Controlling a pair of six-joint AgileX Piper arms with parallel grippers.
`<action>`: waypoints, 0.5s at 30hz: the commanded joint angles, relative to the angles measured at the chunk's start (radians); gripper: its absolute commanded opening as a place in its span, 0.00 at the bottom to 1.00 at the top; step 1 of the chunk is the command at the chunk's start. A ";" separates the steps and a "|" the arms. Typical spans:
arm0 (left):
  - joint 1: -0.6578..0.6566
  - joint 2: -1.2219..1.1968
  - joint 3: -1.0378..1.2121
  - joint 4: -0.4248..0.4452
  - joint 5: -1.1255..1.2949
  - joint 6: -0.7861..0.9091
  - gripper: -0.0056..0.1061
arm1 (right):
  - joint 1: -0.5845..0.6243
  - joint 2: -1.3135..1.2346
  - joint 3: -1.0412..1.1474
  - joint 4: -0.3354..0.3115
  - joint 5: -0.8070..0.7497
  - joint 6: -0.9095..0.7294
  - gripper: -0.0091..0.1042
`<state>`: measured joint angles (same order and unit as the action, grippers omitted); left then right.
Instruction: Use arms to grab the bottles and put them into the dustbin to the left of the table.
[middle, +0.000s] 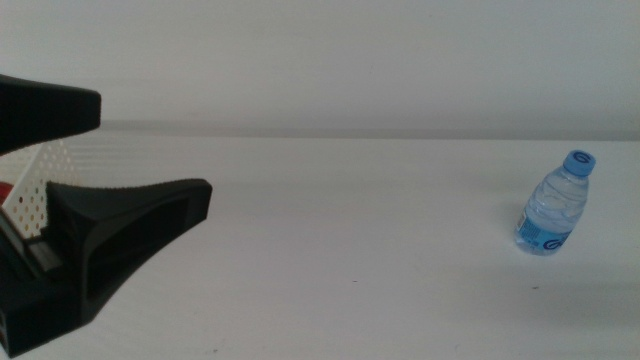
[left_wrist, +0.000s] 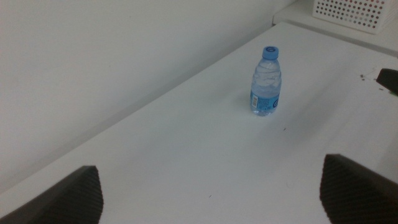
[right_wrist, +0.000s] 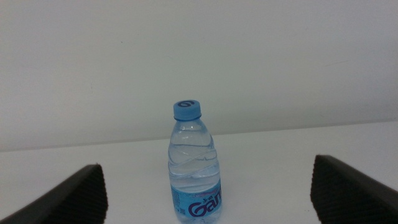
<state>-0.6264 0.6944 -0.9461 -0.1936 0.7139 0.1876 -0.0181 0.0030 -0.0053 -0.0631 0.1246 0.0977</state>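
Note:
A clear water bottle (middle: 553, 212) with a blue cap stands upright on the white table (middle: 350, 250) at the right. It also appears in the left wrist view as the bottle (left_wrist: 266, 81), far ahead of my left gripper (left_wrist: 210, 163). My left gripper (middle: 155, 148) hangs open and empty at the left edge, in front of the white perforated dustbin (middle: 40, 175). A bit of red (middle: 6, 190) shows at the dustbin. My right gripper (right_wrist: 205, 163) is open, and the bottle (right_wrist: 194, 163) stands a little ahead of it, centred between its jaws. No other bottles are in view.
A white wall runs behind the table. In the left wrist view a white perforated basket (left_wrist: 351, 12) sits beyond the bottle, and a small dark part (left_wrist: 388, 81) juts in at the picture's edge.

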 joint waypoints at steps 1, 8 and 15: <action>-0.006 -0.003 0.005 -0.001 -0.020 -0.003 0.89 | -0.002 -0.039 0.043 -0.008 -0.012 -0.004 0.85; -0.006 -0.003 0.005 -0.001 -0.020 -0.003 0.89 | -0.002 -0.039 0.043 -0.008 -0.084 -0.001 0.85; -0.006 -0.003 0.005 -0.001 -0.022 -0.002 0.89 | -0.002 0.097 0.043 0.015 -0.132 0.004 0.85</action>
<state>-0.6264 0.6944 -0.9461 -0.1936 0.7097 0.1893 -0.0181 0.0582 -0.0053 -0.0482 0.0228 0.1014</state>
